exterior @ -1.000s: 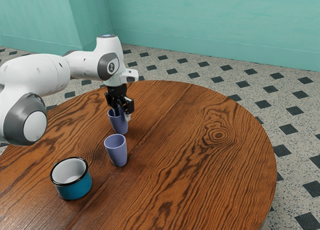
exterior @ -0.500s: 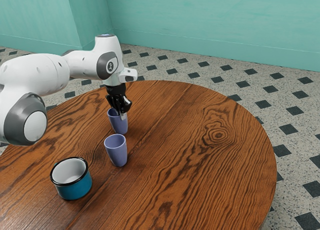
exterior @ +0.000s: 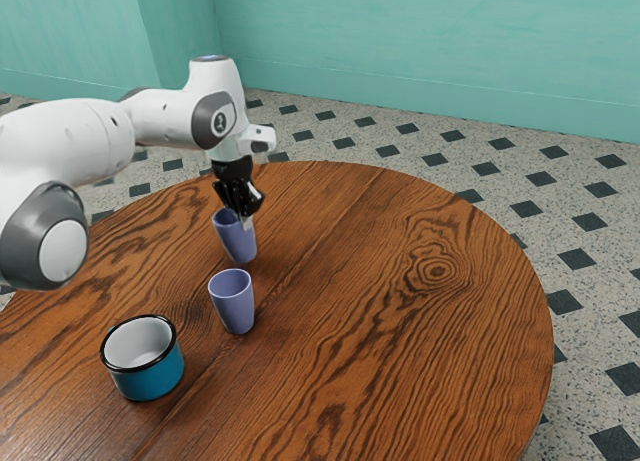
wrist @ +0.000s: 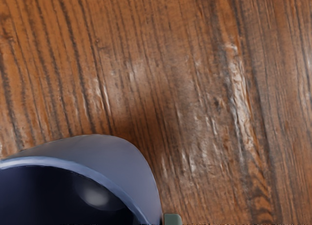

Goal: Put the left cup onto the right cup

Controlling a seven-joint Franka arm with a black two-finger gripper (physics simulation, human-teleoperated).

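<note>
While in the tool [exterior: 240, 207], far cup [exterior: 238, 241] now higher.

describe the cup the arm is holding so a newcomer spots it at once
On the round wooden table, follow the white robot arm down. It is the farther lavender plastic cup, slightly tilted, black jaws on its rim; the nearer lavender plastic cup stands upright and free.

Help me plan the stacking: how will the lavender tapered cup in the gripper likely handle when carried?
The lavender tapered cup looks rigid and probably light: the gripper pinches only its rim wall. Pinched off-centre, it tilts slightly, so it may pivot. Its smooth surface could slip.
</note>
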